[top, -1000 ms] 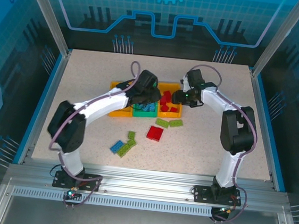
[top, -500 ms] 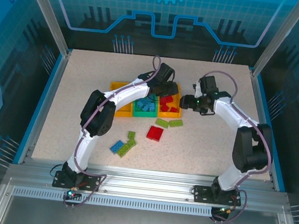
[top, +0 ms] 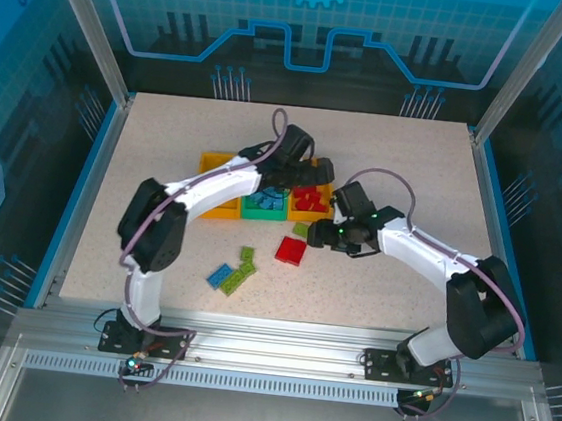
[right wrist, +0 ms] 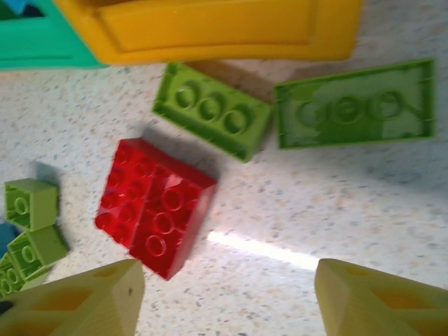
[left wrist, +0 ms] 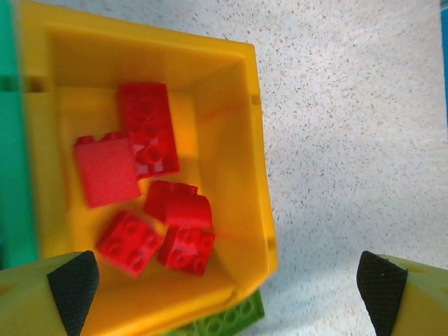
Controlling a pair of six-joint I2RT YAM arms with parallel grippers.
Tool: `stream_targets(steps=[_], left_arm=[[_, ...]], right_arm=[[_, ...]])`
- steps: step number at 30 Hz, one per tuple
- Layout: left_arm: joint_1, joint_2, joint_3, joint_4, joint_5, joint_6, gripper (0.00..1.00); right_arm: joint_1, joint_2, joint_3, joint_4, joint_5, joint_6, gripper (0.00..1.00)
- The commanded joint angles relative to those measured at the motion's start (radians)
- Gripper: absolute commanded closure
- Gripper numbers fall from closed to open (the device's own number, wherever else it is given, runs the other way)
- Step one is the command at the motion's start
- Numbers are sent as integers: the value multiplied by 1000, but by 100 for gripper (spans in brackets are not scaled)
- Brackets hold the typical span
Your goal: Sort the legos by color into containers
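Speckled table (right wrist: pixel 315 210), red lego (right wrist: pixel 155 203) beyond right fingers (right wrist: pixel 77 301)

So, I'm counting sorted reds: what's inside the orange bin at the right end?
Five red bricks lie loose in the orange bin. A finger of the left gripper covers one near corner, so anything there is hidden.

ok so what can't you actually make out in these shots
- Yellow-orange bin contents: top view, the left arm crosses over it.
- Green bin contents: left wrist view cuts it at the left edge; in the top view its bricks are too small to count.
- Lime brick by the orange bin: left wrist view, cut off by the bottom edge, partly behind the bin's corner.
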Motion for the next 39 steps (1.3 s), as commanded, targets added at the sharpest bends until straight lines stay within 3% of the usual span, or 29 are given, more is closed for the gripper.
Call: stream_targets(steps=[1, 13, 18, 29, 39], left_arm=[[-1, -139, -97, 48, -60, 36, 1], [-1, -454, -468, 58, -164, 47, 1], [-1, -543, -578, 80, -170, 37, 1], [-2, -596, -673, 79, -165, -2, 1], [-20, -572, -691, 55, -167, -13, 1]], right_arm=[[35, 41, 12, 17, 26, 70, 39], [131, 222, 108, 14, 61, 100, 53], [135, 261, 127, -11, 90, 99, 68], [120, 260, 121, -36, 115, 75, 95], [109, 169, 113, -77, 128, 46, 100]])
